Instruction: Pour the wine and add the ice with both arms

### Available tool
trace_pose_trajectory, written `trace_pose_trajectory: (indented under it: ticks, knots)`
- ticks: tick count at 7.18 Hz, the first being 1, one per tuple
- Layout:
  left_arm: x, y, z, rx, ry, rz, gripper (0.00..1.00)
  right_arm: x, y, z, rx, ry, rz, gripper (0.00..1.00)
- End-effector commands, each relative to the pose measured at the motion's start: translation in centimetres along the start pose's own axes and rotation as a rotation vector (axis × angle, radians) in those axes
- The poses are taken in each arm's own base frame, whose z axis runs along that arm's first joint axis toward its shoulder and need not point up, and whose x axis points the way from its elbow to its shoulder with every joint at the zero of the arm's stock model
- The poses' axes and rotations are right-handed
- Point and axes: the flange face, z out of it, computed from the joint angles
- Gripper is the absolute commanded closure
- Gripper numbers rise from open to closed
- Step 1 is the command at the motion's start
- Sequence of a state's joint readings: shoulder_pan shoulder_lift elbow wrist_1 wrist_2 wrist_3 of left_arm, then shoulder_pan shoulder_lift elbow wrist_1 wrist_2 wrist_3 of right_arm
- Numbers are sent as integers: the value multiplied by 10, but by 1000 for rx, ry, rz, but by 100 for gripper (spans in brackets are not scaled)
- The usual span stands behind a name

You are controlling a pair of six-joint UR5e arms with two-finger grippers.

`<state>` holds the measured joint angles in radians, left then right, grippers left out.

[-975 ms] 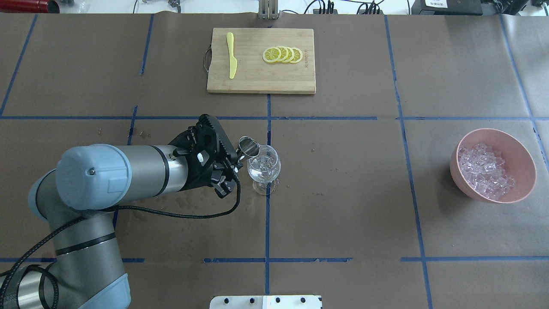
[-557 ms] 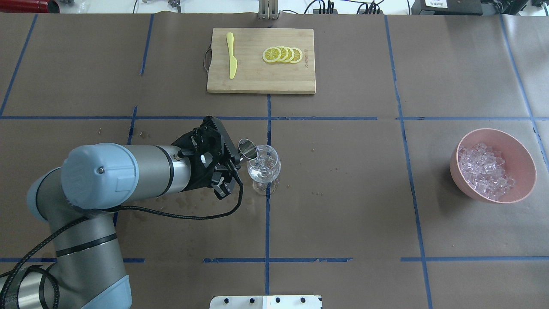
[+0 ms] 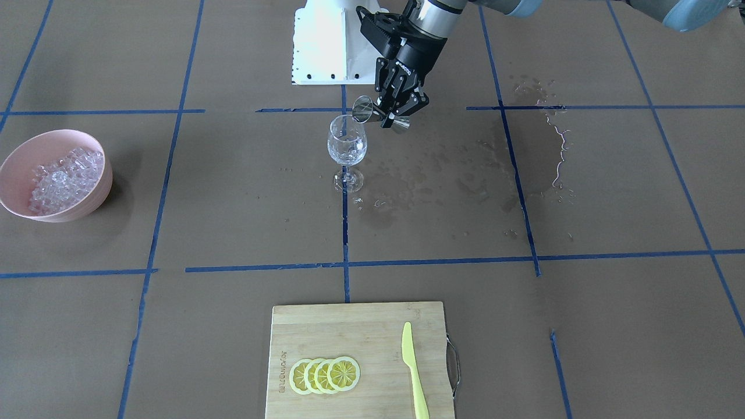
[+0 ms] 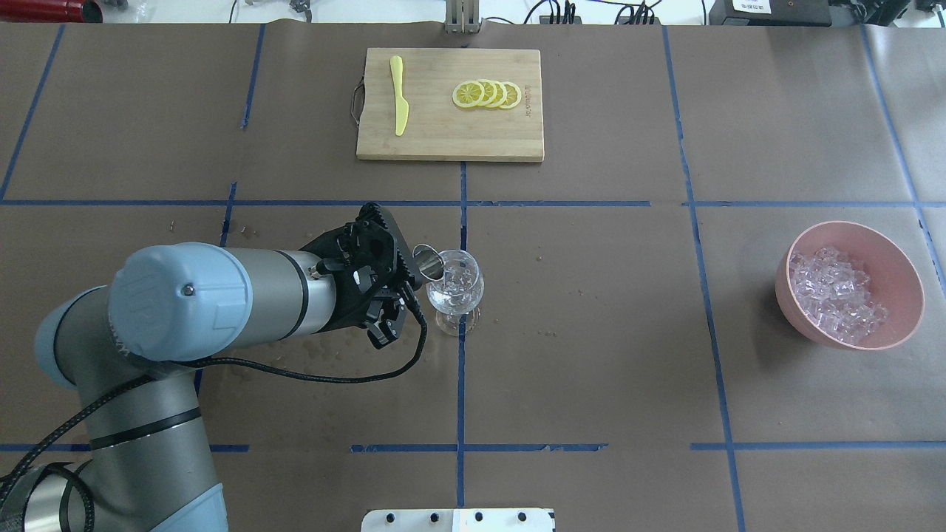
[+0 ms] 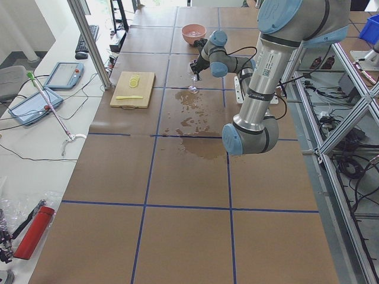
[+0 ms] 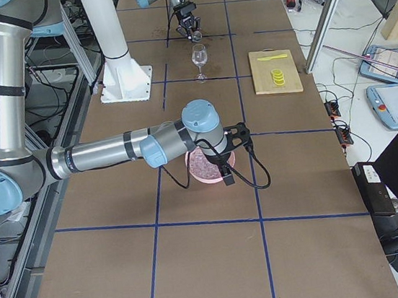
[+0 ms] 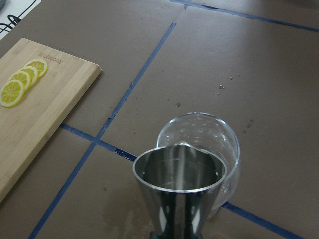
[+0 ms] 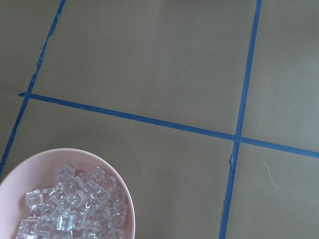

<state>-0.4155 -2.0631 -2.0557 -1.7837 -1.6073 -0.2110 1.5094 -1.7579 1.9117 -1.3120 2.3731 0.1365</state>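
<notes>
A little clear wine (image 4: 452,297) sat in the wine glass (image 3: 347,145). A steel jigger (image 7: 178,184) tilted over the glass's rim, clamped in the left gripper (image 3: 391,114). Well apart from the glass, ice (image 4: 835,294) filled a pink bowl (image 4: 883,255). The right gripper (image 6: 226,169) hung there, and its jaws were open.

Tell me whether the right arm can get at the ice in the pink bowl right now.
Probably yes. The right gripper hangs close beside the pink bowl, the ice lies uncovered, and the left gripper, shut on the jigger, is far off.
</notes>
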Motion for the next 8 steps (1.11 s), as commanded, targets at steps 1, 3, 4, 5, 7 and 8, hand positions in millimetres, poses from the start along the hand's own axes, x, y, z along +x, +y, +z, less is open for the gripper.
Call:
trace_pose_trajectory:
  ticks: [1, 3, 4, 5, 7, 8]
  knots:
    - [4, -14, -1, -58, -12, 10, 100, 1, 1, 0, -2, 0, 2, 0]
    - [4, -17, 0, -106, -23, 17, 100, 0, 0, 0, -1, 0, 1, 0]
    - [5, -23, -2, -136, -28, 33, 100, 0, 0, 0, 0, 0, 0, 0]
    - [6, -24, -3, -148, -32, 36, 100, 0, 0, 0, -1, 0, 3, 0]
    - [8, -31, -4, -192, -40, 55, 100, 0, 0, 0, 0, 0, 0, 0]
    - [9, -36, -6, -218, -48, 65, 100, 0, 0, 0, -1, 0, 1, 0]
